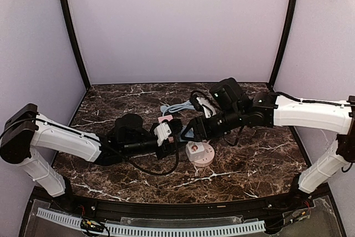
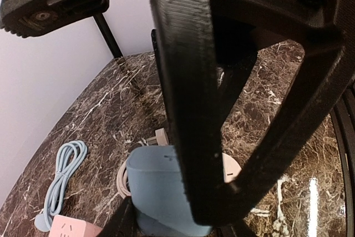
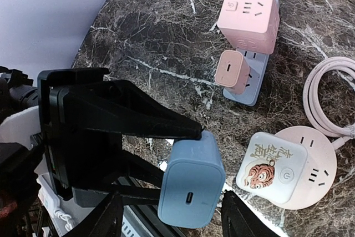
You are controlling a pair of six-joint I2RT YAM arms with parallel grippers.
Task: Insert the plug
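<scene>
Right wrist view: light blue, rounded-square charger plug (image 3: 191, 184) is up off the dark brown marble table (image 3: 161, 37), port face towards the camera. Left gripper (image 3: 177, 162) reaches in from the left and is clamped on it, with one black triangular finger (image 3: 144, 119) bearing on the plug's upper edge. Right gripper (image 3: 175, 215) stands spread. Its two fingers flank the plug, and there is a visible gap on the left side. Contact on the other side is unclear.

On the table beyond:
- pink cube socket (image 3: 248, 18)
- grey-blue power strip (image 3: 256, 84) just beside the cube, with a small peach charger (image 3: 233, 71) seated in it
- round pale pink socket base (image 3: 319, 173) carrying a white adapter with a tiger picture (image 3: 270, 170)
- pale pink coiled cable (image 3: 324, 95) next to the base

Left wrist view: the right gripper's finger fills most of the frame and the plug is partly hidden behind it. Coiled light blue cable (image 2: 64, 173) lies on the marble at lower left.

Top view: both grippers meet above mid-table, just behind the round base. The plug itself is mostly hidden between them.
</scene>
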